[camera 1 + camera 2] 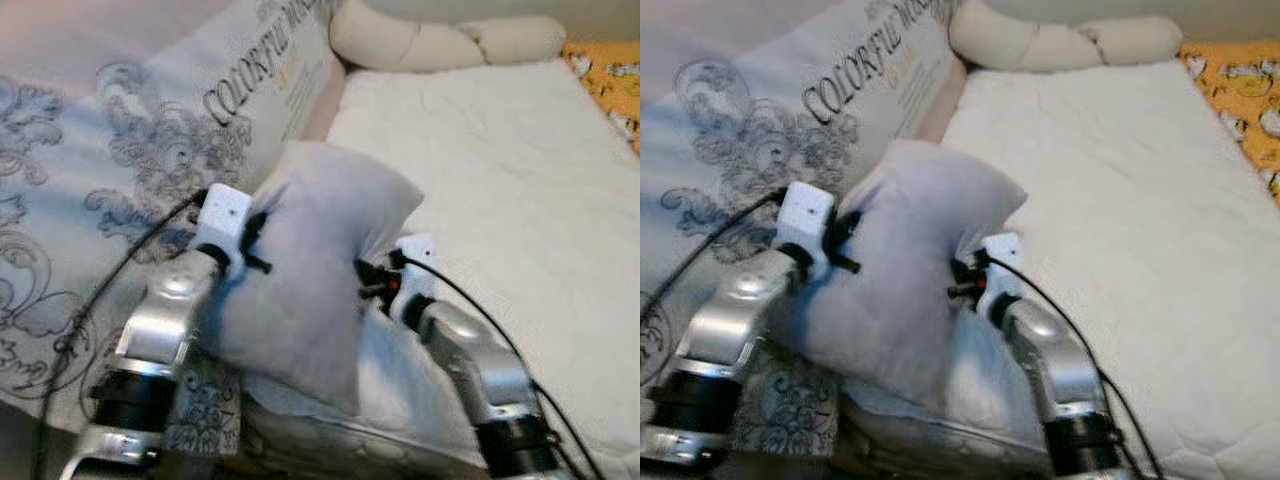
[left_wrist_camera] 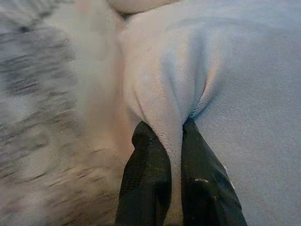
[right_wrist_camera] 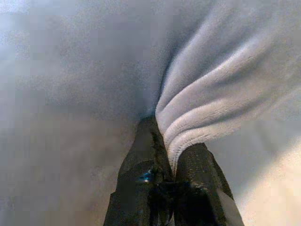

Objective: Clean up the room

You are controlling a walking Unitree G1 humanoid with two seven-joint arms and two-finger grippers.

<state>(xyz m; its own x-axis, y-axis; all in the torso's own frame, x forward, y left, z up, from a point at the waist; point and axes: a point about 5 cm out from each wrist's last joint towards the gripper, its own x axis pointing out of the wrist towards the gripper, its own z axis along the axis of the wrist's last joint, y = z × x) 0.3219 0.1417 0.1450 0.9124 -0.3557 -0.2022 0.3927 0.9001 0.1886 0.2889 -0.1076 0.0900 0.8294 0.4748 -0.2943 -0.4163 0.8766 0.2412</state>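
Grey pillow edges pinched by left fingers and right fingers above white mattress.

pale grey pillow, cream mattress, grey scroll-patterned quilt, orange printed cloth

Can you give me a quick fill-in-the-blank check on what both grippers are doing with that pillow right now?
1. The left gripper and right gripper each pinch a fold of the soft pale grey ____.
2. That cushion is held above the white quilted ____.
3. The mattress has a cream ____-shaped bolster at its far end.
4. The patterned grey duvet bears the printed word ____.

Missing words: pillow; mattress; tube; COLORFUL
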